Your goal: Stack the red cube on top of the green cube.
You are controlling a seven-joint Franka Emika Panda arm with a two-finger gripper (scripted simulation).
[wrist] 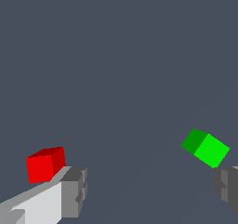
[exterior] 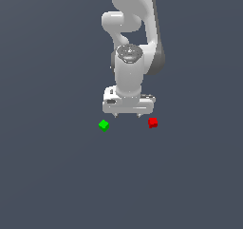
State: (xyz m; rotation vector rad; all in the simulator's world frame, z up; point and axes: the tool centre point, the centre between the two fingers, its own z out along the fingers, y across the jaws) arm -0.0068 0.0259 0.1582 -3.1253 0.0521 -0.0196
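The wrist view shows the gripper with its jaws spread wide and nothing between them; one gray fingertip pad sits at one side of the picture and the other at the far edge. The red cube lies just beyond one fingertip, partly hidden by it, and the green cube lies just beyond the other, turned at an angle. In the exterior view the gripper hangs from the white Panda arm, pointing down. The green cube sits toward the exterior view's left of the fingertips, the red cube toward its right, the two well apart. Both rest on a plain, flat, dark gray-blue surface that fills each picture edge to edge; no walls, edges or other room features can be made out.
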